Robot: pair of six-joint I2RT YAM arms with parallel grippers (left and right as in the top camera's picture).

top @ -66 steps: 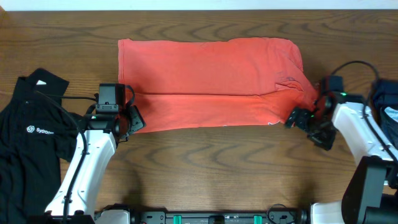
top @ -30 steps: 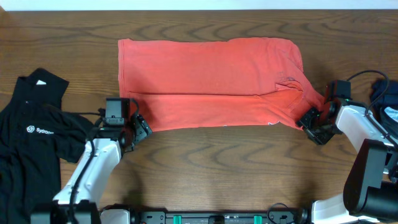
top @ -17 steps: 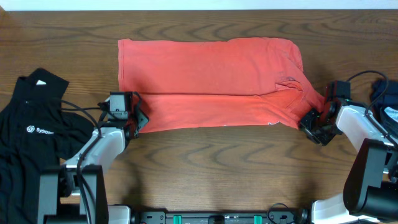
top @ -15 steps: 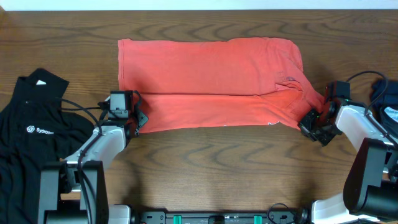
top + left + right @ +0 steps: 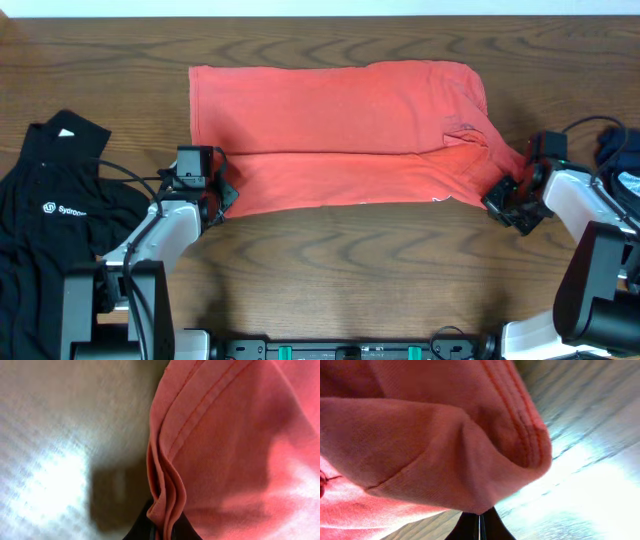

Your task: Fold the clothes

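The coral T-shirt (image 5: pixel 340 120) lies spread toward 12 o'clock of the table (image 5: pixel 330 270), left gripper (image 5: pixel 222 193) pinched shut on its 7 o'clock corner, right gripper (image 5: pixel 497 195) clamped on its 4 o'clock corner, so both should move evenly, dragging that hem taut toward 6.

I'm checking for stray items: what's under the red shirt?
Only the wooden table shows around the red shirt; its hem lies in stacked layers at one corner. Anything beneath the cloth is hidden.
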